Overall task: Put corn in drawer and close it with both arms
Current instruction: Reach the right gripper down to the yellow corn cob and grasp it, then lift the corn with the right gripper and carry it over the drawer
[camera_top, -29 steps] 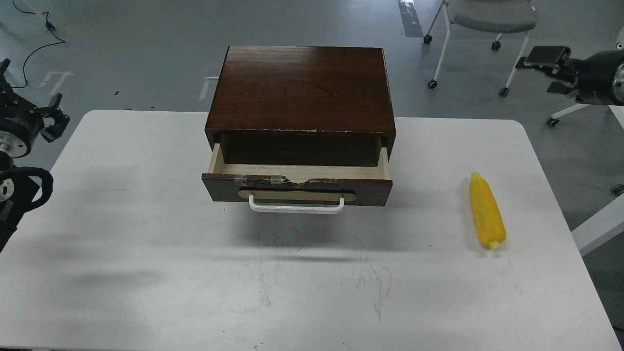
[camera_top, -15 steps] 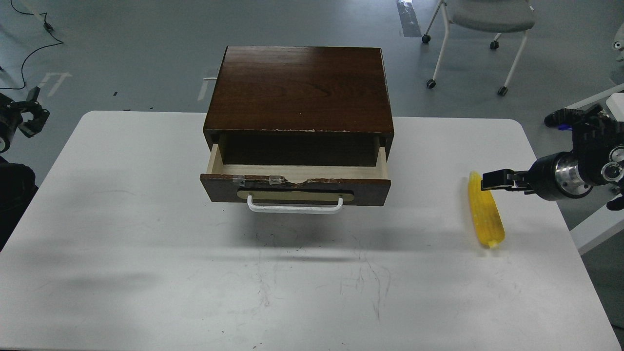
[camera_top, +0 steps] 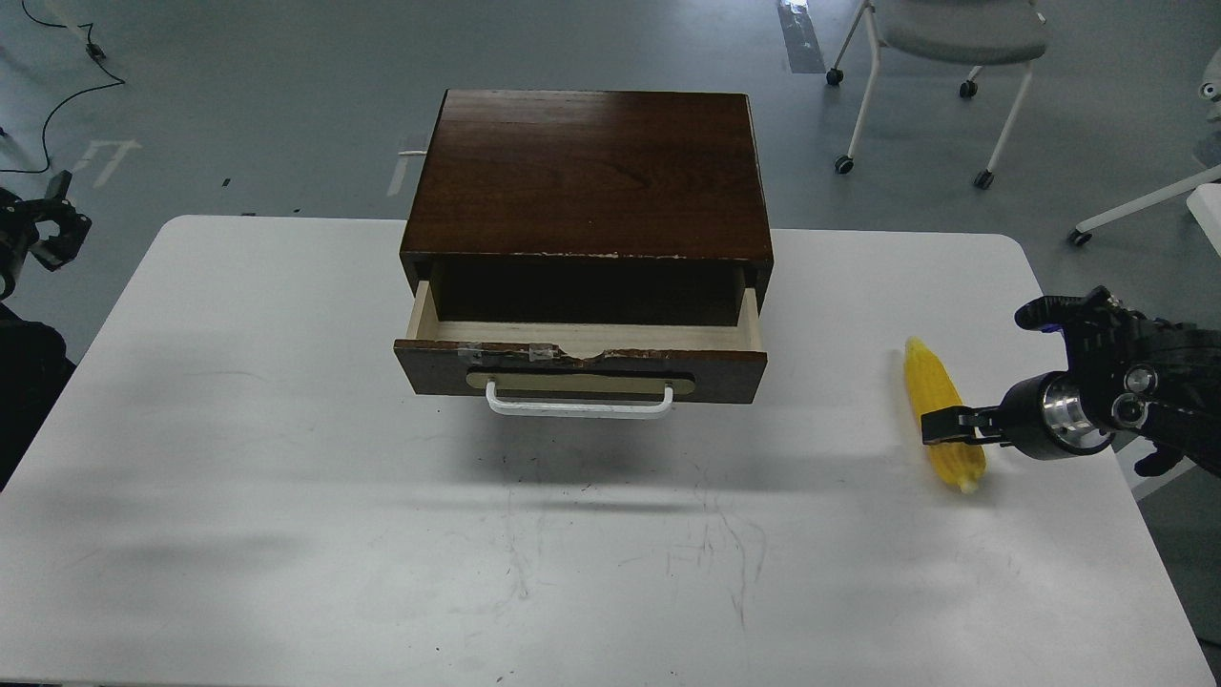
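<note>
The yellow corn (camera_top: 927,382) lies on the white table (camera_top: 286,496) at the right, pointing away from me. My right gripper (camera_top: 940,426) comes in from the right edge and lies low across the cob's near half; it is seen edge-on, so I cannot tell how its fingers stand. The drawer (camera_top: 582,366) of the dark brown wooden box (camera_top: 587,172) is pulled out, its white handle (camera_top: 578,408) facing me; the pale inside that shows is empty. My left gripper (camera_top: 52,221) hangs off the table's left edge, fingers spread and empty.
A wheeled chair (camera_top: 954,38) stands on the floor beyond the table's far right corner. A black cable (camera_top: 67,95) lies on the floor at the far left. The table's right edge runs close to the right of the corn.
My right gripper has dropped from high at the far right onto the corn's near half. The corn's far tip has shifted a little left. My left gripper has drawn back toward the left edge.
</note>
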